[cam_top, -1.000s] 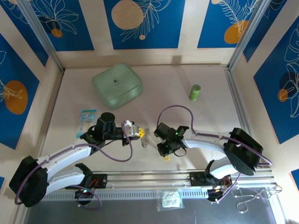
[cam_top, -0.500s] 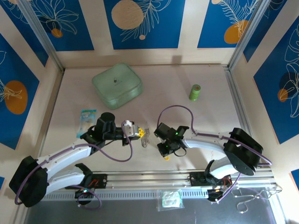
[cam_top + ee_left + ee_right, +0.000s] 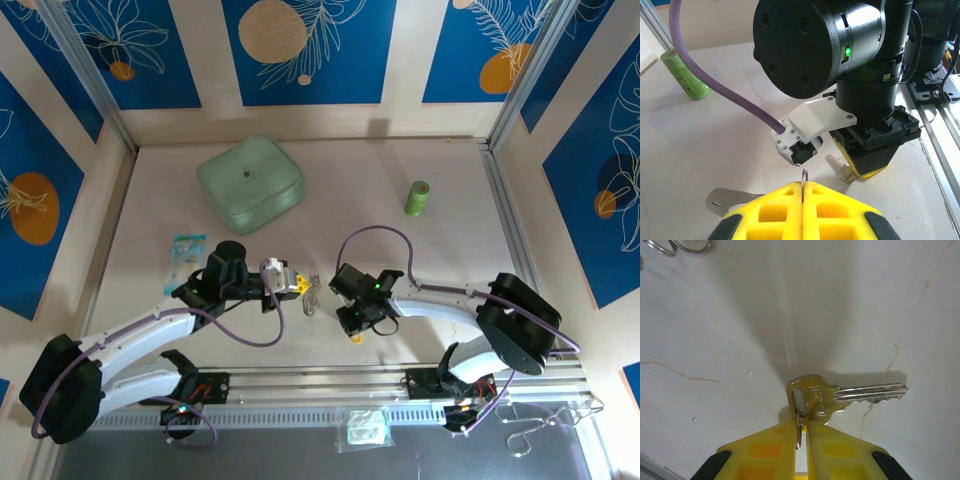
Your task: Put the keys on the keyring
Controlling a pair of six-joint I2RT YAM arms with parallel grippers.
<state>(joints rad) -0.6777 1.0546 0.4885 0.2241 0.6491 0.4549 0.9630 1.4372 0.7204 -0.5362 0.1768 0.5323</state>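
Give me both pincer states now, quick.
Left pincer: closed, pinching a thin silver metal ring.
Right pincer: part open around a small silver wire ring at the head of a flat silver key.

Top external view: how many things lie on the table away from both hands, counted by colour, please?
Green: 2, the pale green square plastic box and the small green roll
Teal and white: 1, the small flat printed packet
Total: 3
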